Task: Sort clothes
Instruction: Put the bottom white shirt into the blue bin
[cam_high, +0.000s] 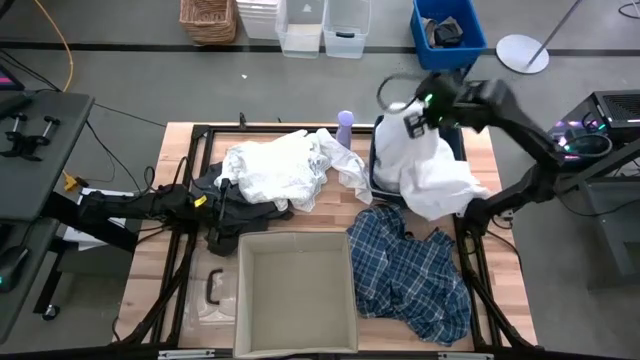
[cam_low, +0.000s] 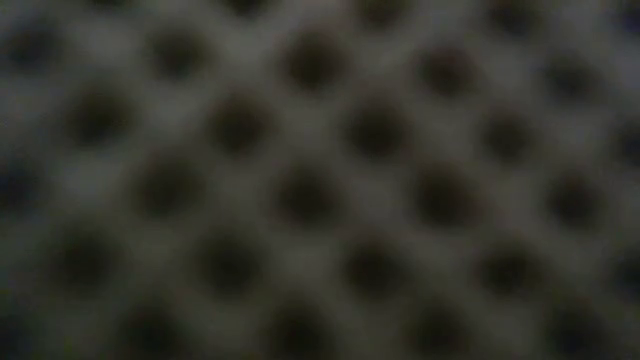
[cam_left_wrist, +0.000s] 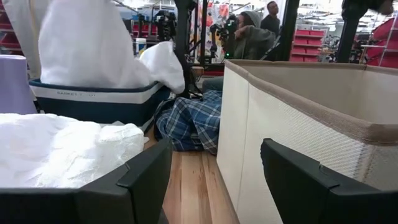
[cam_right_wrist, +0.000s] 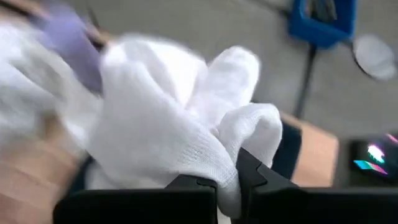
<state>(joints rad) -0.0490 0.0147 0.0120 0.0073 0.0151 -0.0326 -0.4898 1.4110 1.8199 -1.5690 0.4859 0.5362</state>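
1. We see the right gripper (cam_high: 413, 122) raised over the far right of the bench (cam_high: 505, 250), its jaws closed on a white garment (cam_high: 430, 170) that hangs down from it.
2. In the right wrist view the white cloth (cam_right_wrist: 180, 124) is pinched tight between the two dark fingers (cam_right_wrist: 186, 193).
3. That garment drapes into and over the dark blue bin (cam_high: 378, 165), which stands at the far right of the bench.
4. The left gripper (cam_high: 205, 205) lies low at the bench's left side, jaws open and holding nothing, beside a dark garment (cam_high: 245, 213).
5. A heap of white clothes (cam_high: 280, 168) lies at far centre, touching the dark garment.
6. The plaid shirt (cam_high: 410, 270) lies crumpled just right of the beige box (cam_high: 295, 295).
7. A lilac bottle (cam_high: 345, 128) stands at the far edge.
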